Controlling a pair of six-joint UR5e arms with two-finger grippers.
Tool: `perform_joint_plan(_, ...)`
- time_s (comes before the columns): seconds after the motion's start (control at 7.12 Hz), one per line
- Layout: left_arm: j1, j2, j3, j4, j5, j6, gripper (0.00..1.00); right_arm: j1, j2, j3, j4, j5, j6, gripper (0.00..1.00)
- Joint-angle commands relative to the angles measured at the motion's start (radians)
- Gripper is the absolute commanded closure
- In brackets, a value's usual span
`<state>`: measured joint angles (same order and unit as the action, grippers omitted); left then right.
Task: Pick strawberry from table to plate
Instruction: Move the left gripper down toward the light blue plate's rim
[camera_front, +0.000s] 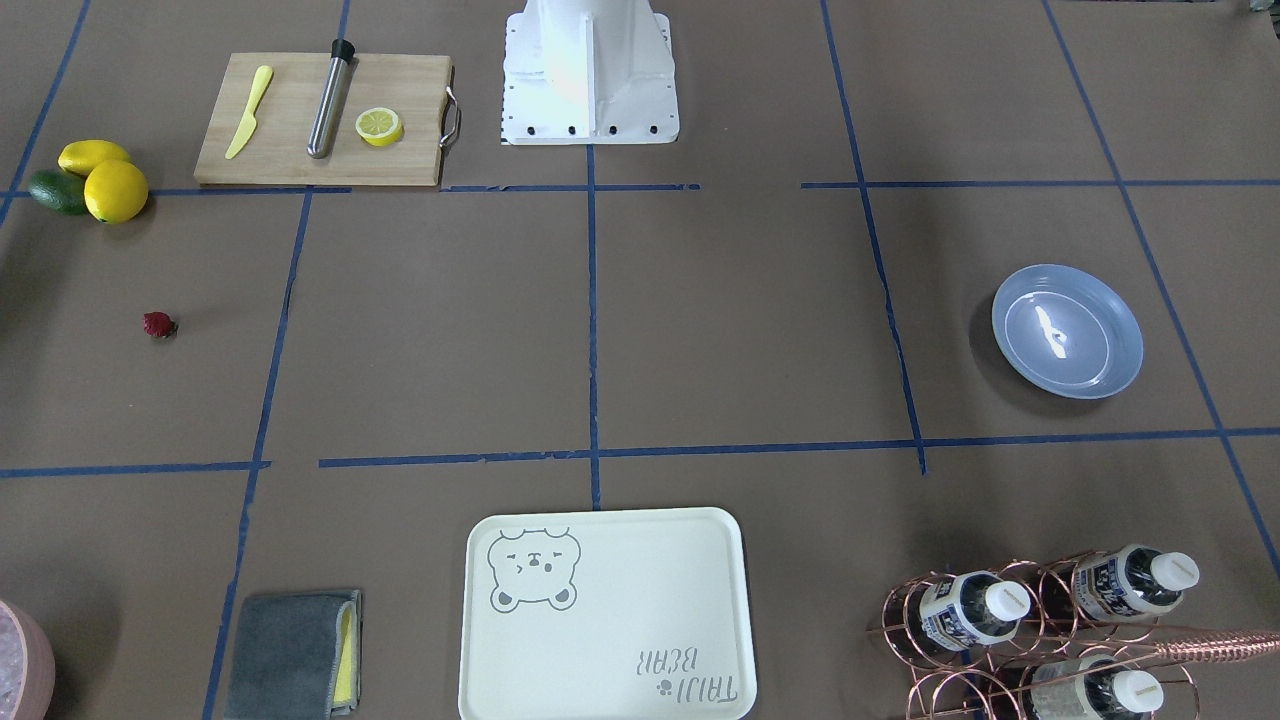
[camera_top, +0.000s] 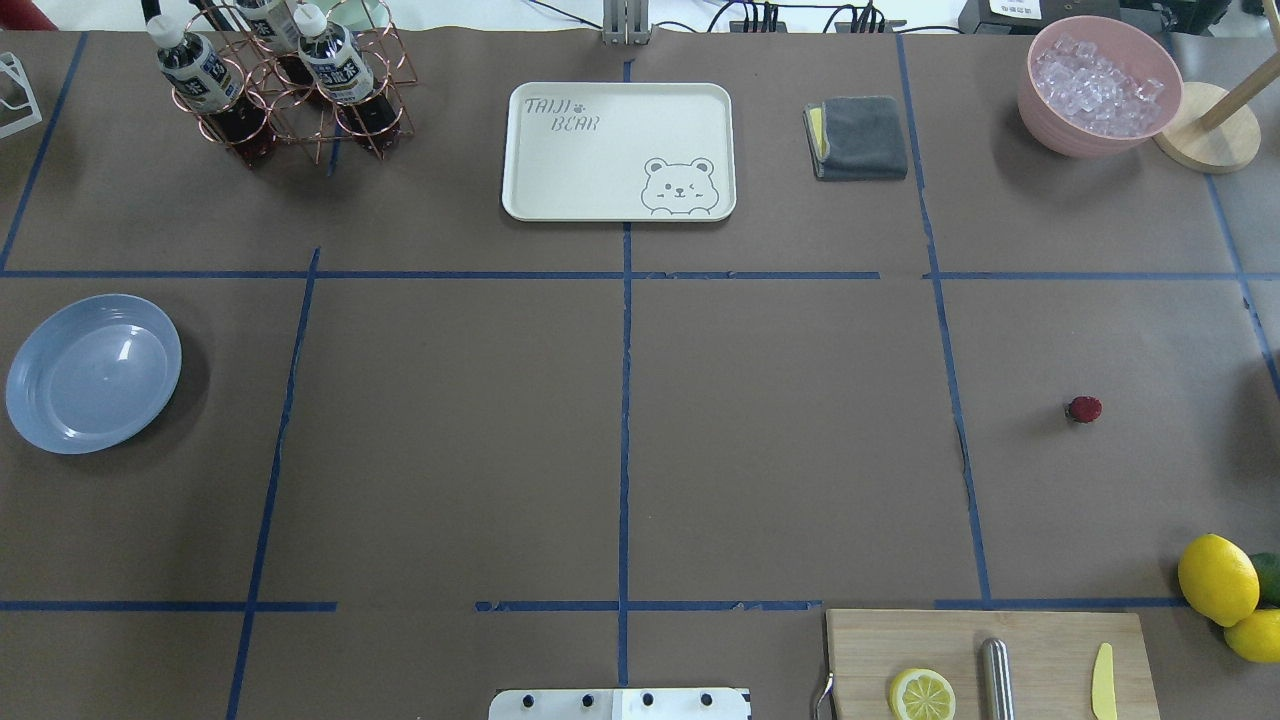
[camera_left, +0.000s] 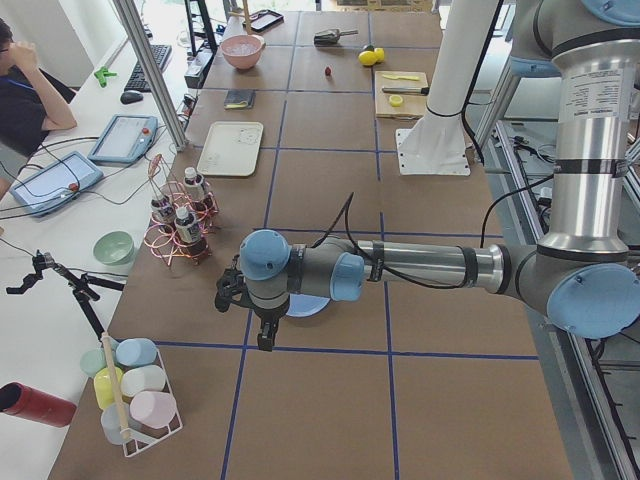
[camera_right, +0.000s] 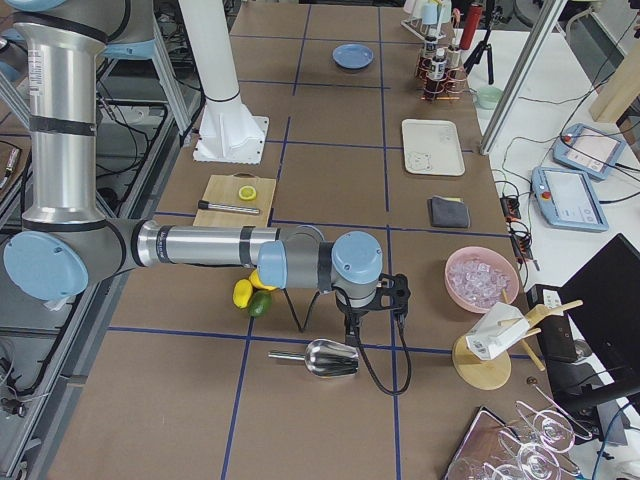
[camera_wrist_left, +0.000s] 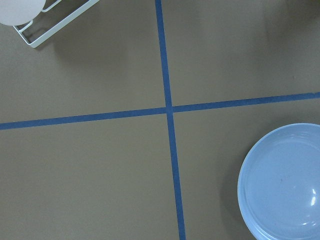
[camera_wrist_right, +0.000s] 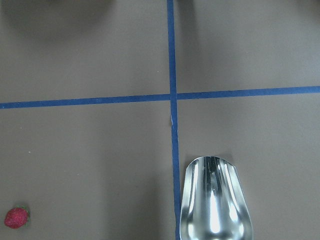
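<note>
Tiny red strawberry (camera_front: 159, 324) on brown table (camera_front: 700, 330), blue-grey plate (camera_front: 1067, 331) well apart

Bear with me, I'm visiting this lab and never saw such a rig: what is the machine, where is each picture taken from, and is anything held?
It is a robot with two jointed arms, each ending in a two-finger gripper. Two pictures look down on the table, one from behind the robot, one facing it. Two are taken from the table's ends and show the left gripper and the right gripper hanging above it; both are open. Two come from cameras on the wrists. The strawberry lies on the robot's right, the empty plate on its left, far apart. Nothing seems to be held.
</note>
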<state>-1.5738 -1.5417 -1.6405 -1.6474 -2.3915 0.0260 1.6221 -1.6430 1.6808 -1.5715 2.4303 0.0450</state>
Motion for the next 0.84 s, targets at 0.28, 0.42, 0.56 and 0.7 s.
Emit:
perform_joint_plan(0.28,0.002,-0.002,-0.027,-0.055,0.011,0.005,0.0,-0.002,0.008,-0.001,0.001,0.003,0.016,0.0)
perform_joint_plan(0.42,0.002,0.003,-0.027,-0.093,0.012,0.005,0.0,-0.008,0.026,-0.001,0.019,0.004,0.018,0.0)
perform_joint_plan(0.56,0.003,0.04,-0.018,-0.211,0.009,-0.001,0.0,-0.008,0.037,-0.003,0.034,0.009,0.022,0.0)
perform_joint_plan(0.7,0.008,0.078,-0.013,-0.323,0.009,-0.07,0.0,-0.008,0.038,-0.025,0.031,0.01,0.029,0.0)
